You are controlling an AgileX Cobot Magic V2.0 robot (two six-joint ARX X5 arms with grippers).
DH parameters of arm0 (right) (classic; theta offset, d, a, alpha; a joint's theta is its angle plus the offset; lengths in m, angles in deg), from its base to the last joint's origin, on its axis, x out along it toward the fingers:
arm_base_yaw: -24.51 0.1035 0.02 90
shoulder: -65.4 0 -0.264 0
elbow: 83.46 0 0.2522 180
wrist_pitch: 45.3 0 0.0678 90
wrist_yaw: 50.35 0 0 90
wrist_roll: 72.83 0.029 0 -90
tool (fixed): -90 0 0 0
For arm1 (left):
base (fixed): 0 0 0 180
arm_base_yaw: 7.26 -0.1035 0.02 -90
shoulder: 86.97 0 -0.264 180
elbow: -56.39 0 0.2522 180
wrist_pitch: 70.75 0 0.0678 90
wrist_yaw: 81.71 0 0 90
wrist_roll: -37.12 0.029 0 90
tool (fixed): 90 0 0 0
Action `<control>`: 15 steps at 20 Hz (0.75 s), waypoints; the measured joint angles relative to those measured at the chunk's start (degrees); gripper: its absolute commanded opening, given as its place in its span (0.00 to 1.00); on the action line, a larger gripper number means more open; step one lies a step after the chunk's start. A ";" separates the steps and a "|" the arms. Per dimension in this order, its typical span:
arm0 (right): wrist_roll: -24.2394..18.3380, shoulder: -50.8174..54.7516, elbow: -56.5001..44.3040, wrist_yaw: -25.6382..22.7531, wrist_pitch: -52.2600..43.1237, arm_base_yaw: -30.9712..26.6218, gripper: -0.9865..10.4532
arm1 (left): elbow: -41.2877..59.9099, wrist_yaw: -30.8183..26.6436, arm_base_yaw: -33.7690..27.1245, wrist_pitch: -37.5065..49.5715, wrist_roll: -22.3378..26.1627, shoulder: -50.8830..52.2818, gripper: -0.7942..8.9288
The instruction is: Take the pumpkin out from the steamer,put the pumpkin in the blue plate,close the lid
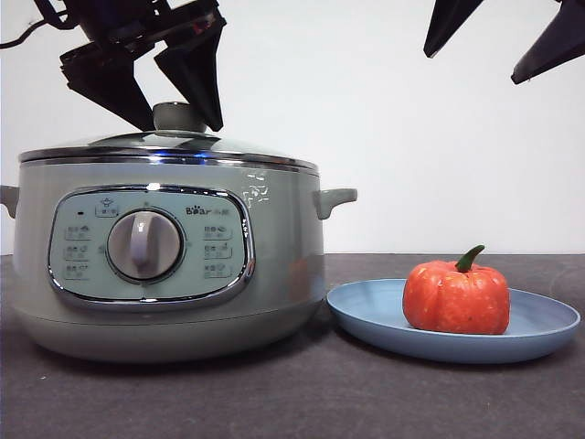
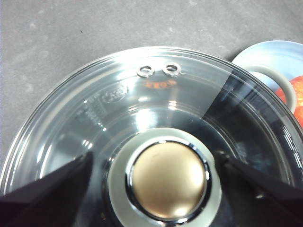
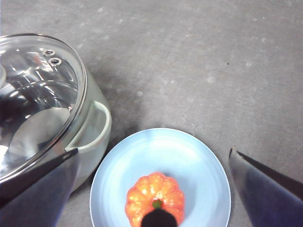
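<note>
The pale green steamer (image 1: 283, 247) stands at the left with the glass lid (image 1: 228, 146) seated on its chrome rim. My left gripper (image 1: 178, 119) is open, its jaws standing on either side of the lid's knob (image 2: 169, 179) just above the glass (image 2: 156, 90). The orange pumpkin (image 1: 455, 297) sits upright in the blue plate (image 1: 366, 311) to the right of the steamer. My right gripper (image 1: 473, 66) is open and empty, high above the plate. The right wrist view shows the pumpkin (image 3: 154, 191), the plate (image 3: 156, 151) and the lid (image 3: 38, 94).
The steamer's side handle (image 1: 334, 199) points toward the plate, with a small gap between them. Dark grey tabletop (image 1: 292, 393) lies in front of both, with a white wall behind.
</note>
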 measured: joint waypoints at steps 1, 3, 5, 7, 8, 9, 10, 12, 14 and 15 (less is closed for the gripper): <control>0.00 0.00 0.00 0.00 0.00 0.00 0.61 | 0.00 0.00 0.00 0.00 0.00 0.24 0.54; 0.00 0.00 0.00 0.00 0.02 0.00 0.61 | 0.00 0.00 0.00 -0.50 0.00 1.79 0.54; 0.22 0.00 0.00 0.00 0.00 0.00 0.61 | 0.00 0.00 0.00 -2.01 -0.02 4.63 0.54; 0.52 0.09 0.00 0.02 0.00 0.00 0.56 | 0.00 0.00 0.07 -3.10 -0.04 8.24 0.53; 0.63 0.26 0.00 0.02 0.02 0.00 0.47 | 0.00 -0.17 0.07 -3.74 -0.04 10.23 0.48; 0.66 0.63 0.00 0.02 0.04 0.00 0.37 | 0.00 -0.26 0.07 -4.55 -0.02 12.37 0.38; 0.68 1.22 0.00 0.02 0.02 0.00 0.28 | -0.02 -0.42 0.07 -5.40 -0.02 14.51 0.25; 0.39 2.80 0.00 0.00 0.02 0.00 0.11 | -0.11 -0.63 0.07 -7.32 0.00 18.34 0.08; 0.11 4.17 0.00 0.00 0.11 0.00 0.07 | -0.31 -3.06 0.11 -9.25 0.00 20.94 0.07; 0.00 4.83 -0.11 0.00 0.07 0.00 0.07 | -0.22 -4.79 0.13 -9.99 0.00 21.94 0.07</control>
